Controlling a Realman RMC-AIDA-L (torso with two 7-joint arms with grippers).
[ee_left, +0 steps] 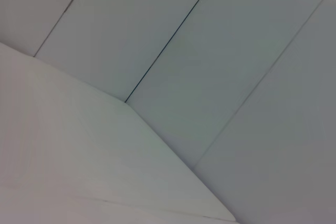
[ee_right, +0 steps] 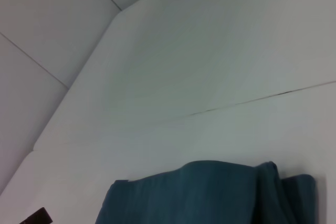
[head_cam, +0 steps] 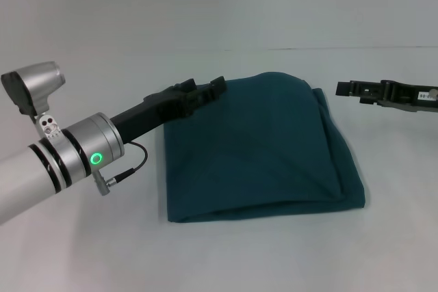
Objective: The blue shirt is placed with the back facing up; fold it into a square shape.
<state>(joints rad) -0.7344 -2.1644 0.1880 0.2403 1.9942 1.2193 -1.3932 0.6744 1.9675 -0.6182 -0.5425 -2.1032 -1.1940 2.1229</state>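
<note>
The blue shirt (head_cam: 256, 148) lies folded into a rough square in the middle of the white table (head_cam: 82, 251), plain side up, with layered edges along its right and near sides. My left gripper (head_cam: 209, 90) hovers over the shirt's far left corner, well above the cloth. My right gripper (head_cam: 342, 88) hovers a little beyond the shirt's far right corner, apart from it. The right wrist view shows the shirt's (ee_right: 210, 195) far edge. The left wrist view shows only table and wall.
The white table (ee_right: 210, 77) runs on behind the shirt to a pale panelled wall (ee_left: 210, 51). A thin seam (ee_right: 262, 98) crosses the tabletop behind the shirt. My left forearm (head_cam: 61, 158) reaches in over the near left of the table.
</note>
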